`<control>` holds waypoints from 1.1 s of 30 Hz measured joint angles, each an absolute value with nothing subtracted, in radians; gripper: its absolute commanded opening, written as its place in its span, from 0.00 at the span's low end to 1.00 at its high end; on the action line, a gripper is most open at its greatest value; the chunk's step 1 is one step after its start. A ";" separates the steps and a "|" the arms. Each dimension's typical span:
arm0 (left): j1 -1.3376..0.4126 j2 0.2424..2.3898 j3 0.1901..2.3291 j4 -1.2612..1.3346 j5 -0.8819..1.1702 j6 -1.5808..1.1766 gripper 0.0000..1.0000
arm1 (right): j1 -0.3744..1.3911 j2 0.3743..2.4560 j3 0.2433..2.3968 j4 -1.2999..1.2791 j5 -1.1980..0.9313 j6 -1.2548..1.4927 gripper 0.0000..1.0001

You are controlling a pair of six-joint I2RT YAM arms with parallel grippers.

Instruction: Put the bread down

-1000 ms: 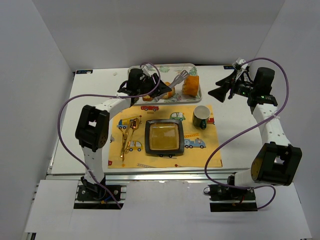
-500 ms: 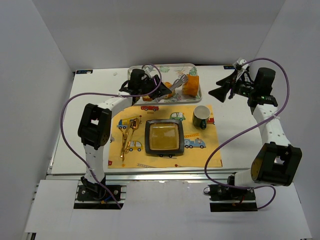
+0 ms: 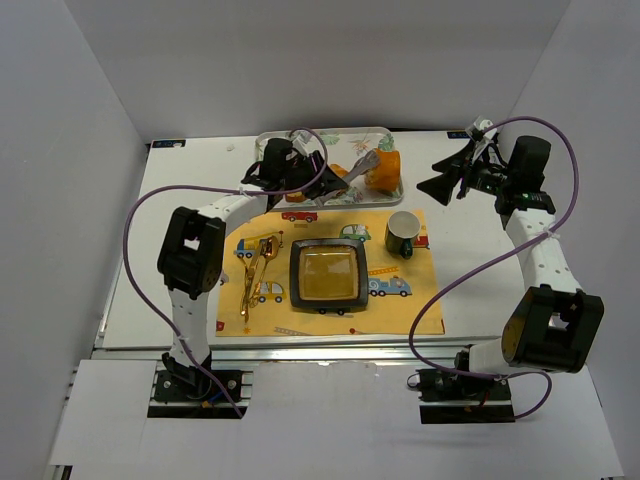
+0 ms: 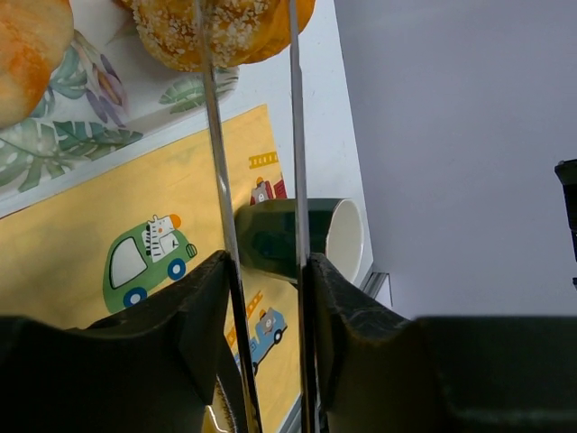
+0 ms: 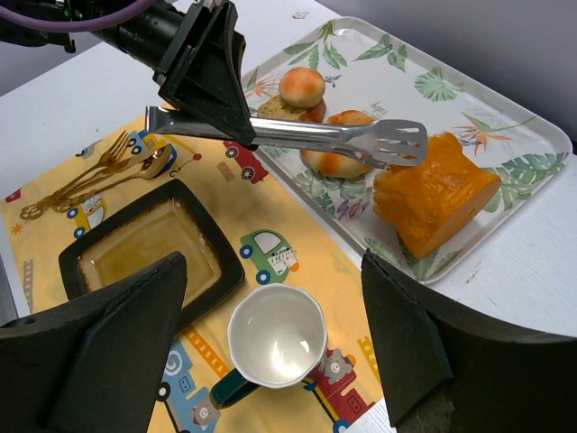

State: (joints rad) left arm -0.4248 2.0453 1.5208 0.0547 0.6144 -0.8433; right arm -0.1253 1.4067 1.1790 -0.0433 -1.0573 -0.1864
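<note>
My left gripper (image 3: 300,172) is shut on metal tongs (image 3: 350,168) and holds them over the leaf-print tray (image 3: 330,135). In the left wrist view the fingers (image 4: 203,298) press the two tong arms (image 4: 216,135), which reach to a seeded roll (image 4: 225,32). In the right wrist view the tong tips (image 5: 397,142) lie against a big orange loaf (image 5: 338,153). I cannot tell whether they grip it. A smaller roll (image 5: 302,86) also lies on the tray (image 5: 505,108). A dark square plate (image 3: 327,275) sits on the yellow placemat. My right gripper (image 3: 450,175) is open and empty, held high at the right.
A green mug (image 3: 403,233) with a white inside stands on the placemat (image 3: 400,310), right of the plate; it also shows in the right wrist view (image 5: 275,338). Gold cutlery (image 3: 255,270) lies on the mat left of the plate.
My left gripper has shifted a little over the tray. The tongs have tilted lower and flatter over the rolls. The right arm has not moved.
</note>
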 measured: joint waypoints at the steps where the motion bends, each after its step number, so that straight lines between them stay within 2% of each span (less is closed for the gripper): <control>1: -0.426 2.049 1.521 0.062 0.616 -0.847 0.44 | -0.126 1.407 1.179 -0.043 -1.058 -0.186 0.82; 2: -0.426 2.053 1.521 0.067 0.618 -0.851 0.37 | -0.126 1.407 1.179 -0.043 -1.058 -0.186 0.82; 5: -0.426 2.070 1.521 0.086 0.624 -0.866 0.26 | -0.132 1.407 1.179 -0.043 -1.058 -0.186 0.82; 7: -0.426 2.079 1.521 0.093 0.631 -0.872 0.22 | -0.134 1.406 1.179 -0.043 -1.058 -0.186 0.82; 12: -0.427 2.087 1.521 0.118 0.640 -0.887 0.00 | -0.137 1.402 1.174 -0.042 -1.058 -0.186 0.82; 27: -0.427 2.070 1.527 0.210 0.636 -0.933 0.00 | -0.147 1.384 1.163 -0.024 -1.062 -0.182 0.82; 33: -0.427 1.965 1.527 0.089 0.612 -0.863 0.00 | -0.155 1.377 1.163 -0.019 -1.068 -0.182 0.82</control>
State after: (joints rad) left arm -0.4267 1.9648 1.5269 0.0895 0.6125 -0.8627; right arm -0.1551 1.3769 1.1629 -0.0193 -1.0679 -0.1822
